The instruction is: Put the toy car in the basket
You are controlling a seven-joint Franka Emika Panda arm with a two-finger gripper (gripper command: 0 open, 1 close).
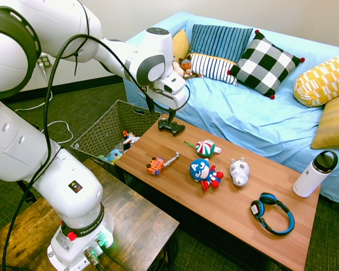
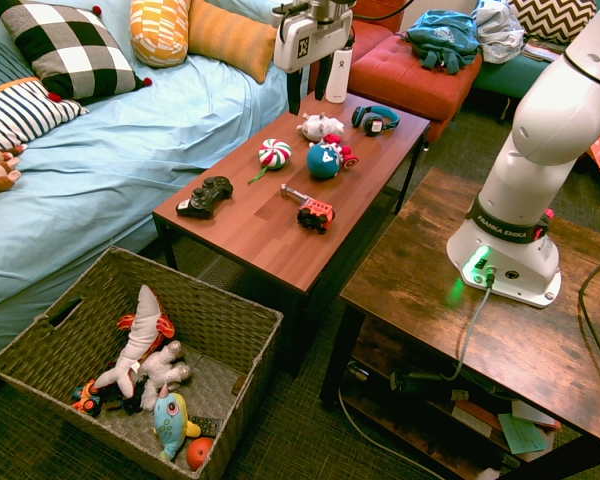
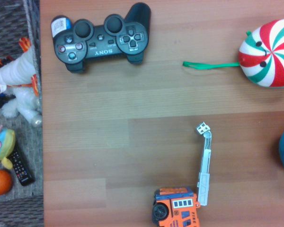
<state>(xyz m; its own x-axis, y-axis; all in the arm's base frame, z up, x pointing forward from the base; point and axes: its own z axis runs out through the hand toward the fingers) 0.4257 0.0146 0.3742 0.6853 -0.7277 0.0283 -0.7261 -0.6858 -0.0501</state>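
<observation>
The gripper (image 2: 310, 95) is hanging with fingers apart, empty, at upper centre, while the car (image 1: 156, 165) is sitting left of centre on the table (image 1: 237, 214). Its thin ladder risks snagging or the car rolling from a pinch before reaching the basket (image 2: 235, 395).

The worktop (image 1: 175, 195) is smooth, matt reddish wood grain, the basket (image 2: 235, 330) rough woven wicker, the toy car (image 3: 176, 212) glossy orange plastic with a pale plastic arm, the game controller (image 3: 102, 39) matt black plastic, and the striped ball (image 3: 267, 53) soft cloth.
</observation>
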